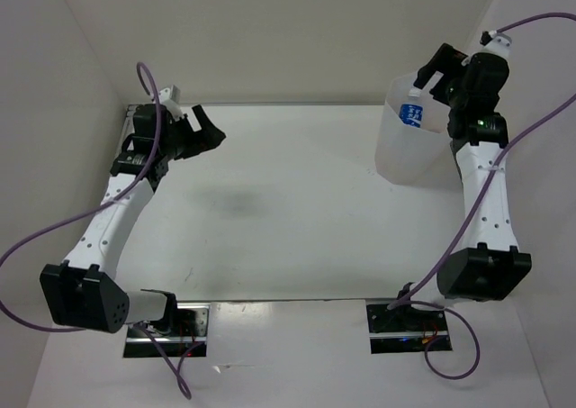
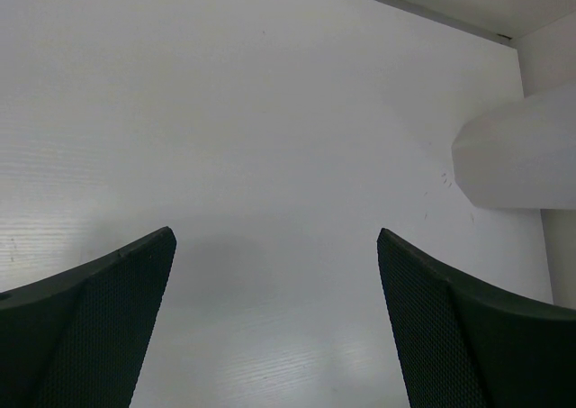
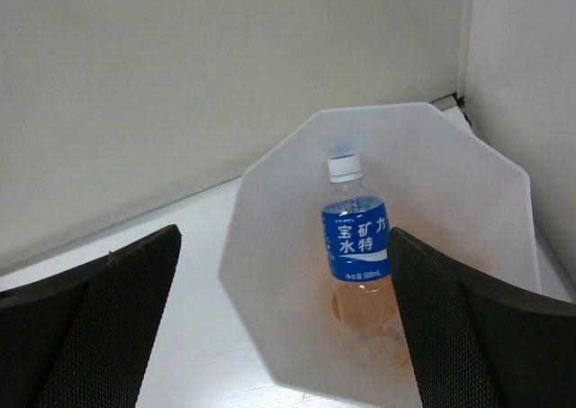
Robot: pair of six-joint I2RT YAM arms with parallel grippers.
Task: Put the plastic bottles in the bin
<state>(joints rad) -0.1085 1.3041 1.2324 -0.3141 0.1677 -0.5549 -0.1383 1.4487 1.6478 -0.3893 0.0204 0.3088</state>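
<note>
The bin (image 1: 407, 151) stands at the far right of the table; it also shows in the right wrist view (image 3: 270, 273) and at the right edge of the left wrist view (image 2: 517, 156). Inside it a clear bottle with a blue label (image 3: 358, 246) stands upright, seen from the top view too (image 1: 412, 113). Orange shapes (image 3: 337, 304) show faintly low in the bin behind it. The clear bottle with the red cap is not visible. My right gripper (image 1: 430, 70) hovers above the bin, open and empty (image 3: 283, 336). My left gripper (image 1: 209, 129) is open and empty at the far left (image 2: 274, 327).
White walls close the table at the back and both sides. The arm bases and purple cables sit at the near edge.
</note>
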